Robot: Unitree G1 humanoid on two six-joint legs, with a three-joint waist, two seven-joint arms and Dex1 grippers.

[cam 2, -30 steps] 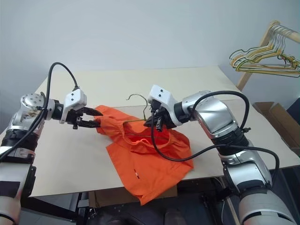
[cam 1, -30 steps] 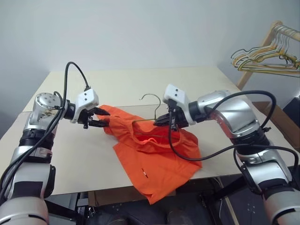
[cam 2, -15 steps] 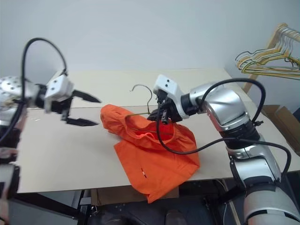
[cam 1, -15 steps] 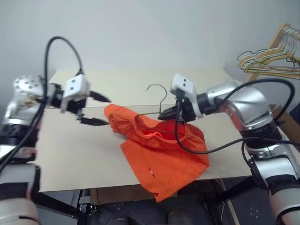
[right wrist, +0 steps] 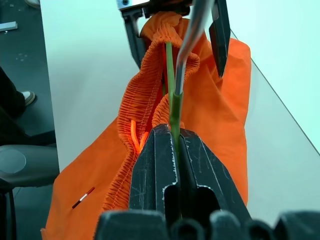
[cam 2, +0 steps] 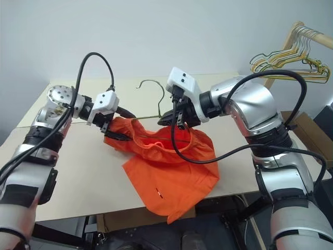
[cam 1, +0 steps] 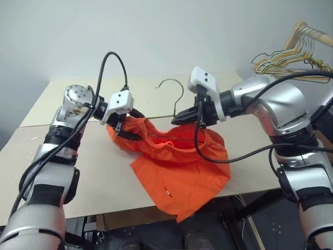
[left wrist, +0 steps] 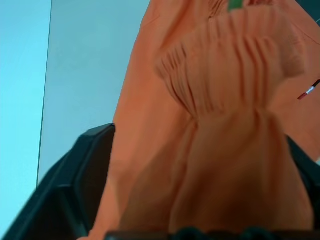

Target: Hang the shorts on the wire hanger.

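Beige table spanning the head view, front edge toward six o'clock. Wooden rack with a bunch of wire hangers off at two o'clock. Bright orange shorts heaped at the table's centre, lower part drooping over the front edge, gathered waistband lifted toward ten o'clock. Thin wire hanger raised above the shorts, hook at twelve o'clock, one arm threaded into the waistband. Right gripper pressed together, pinching the hanger wire. Left gripper at nine o'clock of the shorts, fingers spread around the bunched waistband.
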